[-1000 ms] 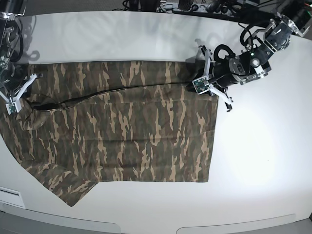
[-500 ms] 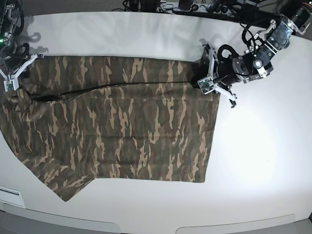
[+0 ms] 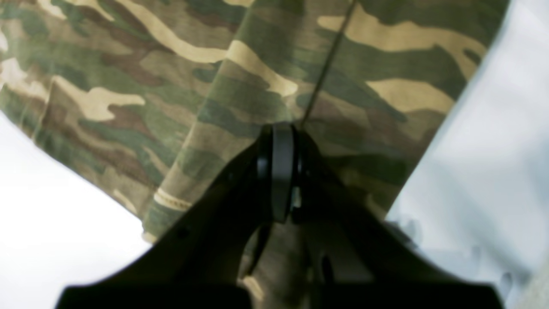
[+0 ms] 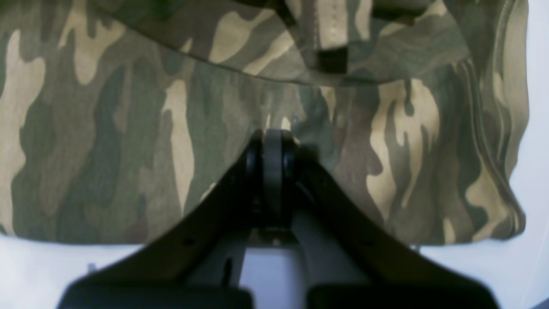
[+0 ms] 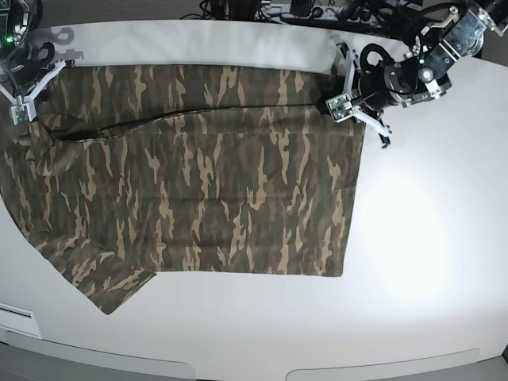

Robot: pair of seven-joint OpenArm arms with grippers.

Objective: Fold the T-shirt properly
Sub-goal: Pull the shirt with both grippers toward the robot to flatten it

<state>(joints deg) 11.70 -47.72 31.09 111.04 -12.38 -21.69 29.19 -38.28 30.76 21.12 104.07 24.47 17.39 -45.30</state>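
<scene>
The large, soft camouflage T-shirt (image 5: 190, 182) in olive, brown and tan lies spread over the left and middle of the white tabletop (image 5: 429, 238), its upper edge close to the far edge.

The left gripper (image 5: 349, 99) pinches the hem corner toward the far right, jaws closed on fabric in its wrist view (image 3: 279, 171). The right gripper (image 5: 24, 87) clamps the shoulder end near the far left corner, jaws likewise closed on cloth (image 4: 272, 171).

Risks, as I judge them: uneven pulling could skew the fold line, and the thin pinch may slip, dropping a corner. The loose sleeve (image 5: 111, 290) near the front left edge could bunch.
</scene>
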